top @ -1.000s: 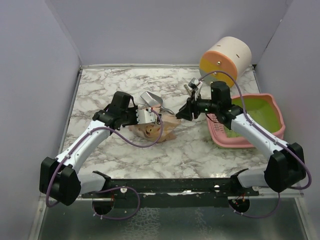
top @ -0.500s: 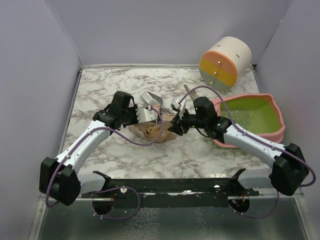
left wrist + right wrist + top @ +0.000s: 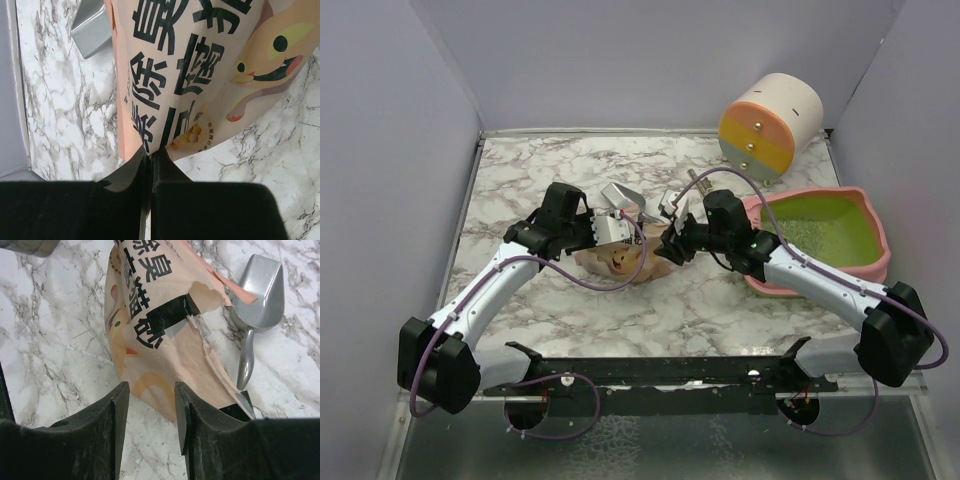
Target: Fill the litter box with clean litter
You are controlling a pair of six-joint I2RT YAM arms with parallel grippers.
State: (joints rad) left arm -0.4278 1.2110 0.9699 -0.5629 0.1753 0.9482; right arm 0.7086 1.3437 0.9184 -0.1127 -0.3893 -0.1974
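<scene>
The tan paper bag point(image 3: 623, 262) with a cartoon face lies on the marble table. My left gripper point(image 3: 612, 230) is shut on the bag's edge; in the left wrist view the bag point(image 3: 200, 75) rises from the pinched fingertips point(image 3: 149, 154). My right gripper point(image 3: 670, 243) is open at the bag's right end. In the right wrist view a corner of the bag point(image 3: 160, 340) pokes between the spread jaws point(image 3: 151, 390), close to the right finger. The pink litter box point(image 3: 865, 262) sits at the right, with a thin layer of clean litter point(image 3: 798, 236) on its green floor.
A silver metal scoop point(image 3: 621, 196) lies just behind the bag, seen also as the scoop point(image 3: 257, 285) and the scoop point(image 3: 92, 30). A round cream drum point(image 3: 770, 125) with orange, yellow and grey bands stands at the back right. Grey walls enclose the table.
My right arm shifted slightly left beside the bag's right end. The litter box now sits flat. The left gripper kept its hold on the bag.
</scene>
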